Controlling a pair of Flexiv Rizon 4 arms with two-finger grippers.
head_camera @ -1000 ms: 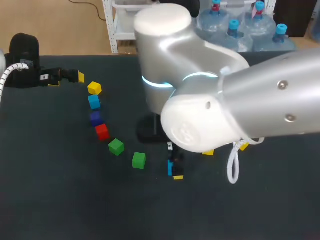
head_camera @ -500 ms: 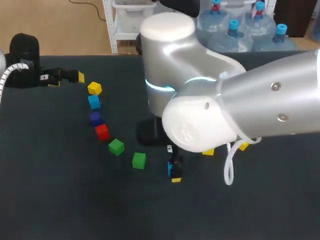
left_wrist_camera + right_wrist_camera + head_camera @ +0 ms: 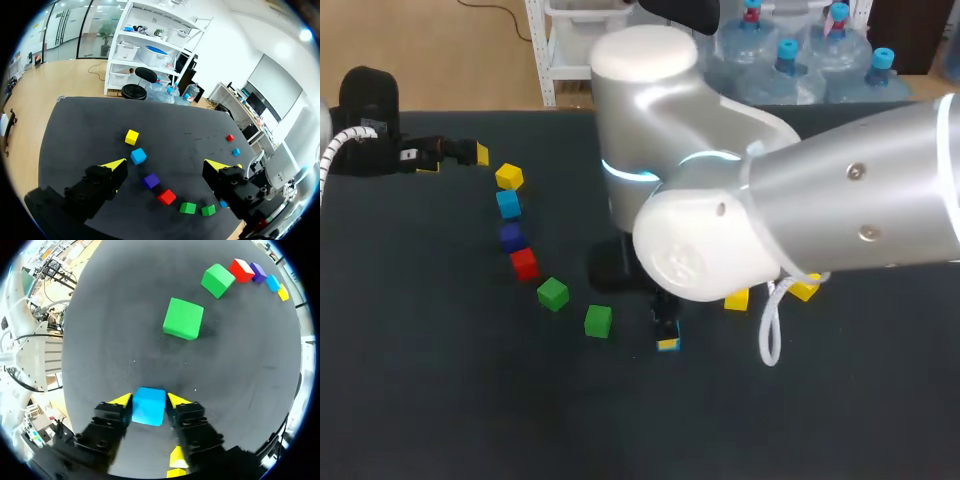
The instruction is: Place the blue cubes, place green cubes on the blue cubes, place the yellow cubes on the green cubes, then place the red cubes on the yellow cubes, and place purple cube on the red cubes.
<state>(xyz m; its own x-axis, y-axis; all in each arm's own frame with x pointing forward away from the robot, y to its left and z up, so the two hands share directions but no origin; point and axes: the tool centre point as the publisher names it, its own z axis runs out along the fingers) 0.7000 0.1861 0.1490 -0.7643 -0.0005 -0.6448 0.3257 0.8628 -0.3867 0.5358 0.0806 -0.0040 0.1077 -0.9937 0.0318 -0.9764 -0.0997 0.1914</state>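
Right wrist view: the right gripper (image 3: pixel 148 401) clasps a blue cube (image 3: pixel 148 409) from both sides, low over the dark table (image 3: pixel 125 330), perhaps already touching it. Letting go while the cube sits tilted could send it tumbling toward the nearest green cube (image 3: pixel 183 318), which lies ahead, apart. The left gripper (image 3: pixel 168 164) hangs spread wide, holding nothing, beside the yellow cube at the far end of the cube row.

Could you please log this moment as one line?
right gripper: shut on blue cube | left gripper: open | nearest green cube: ahead, unstacked
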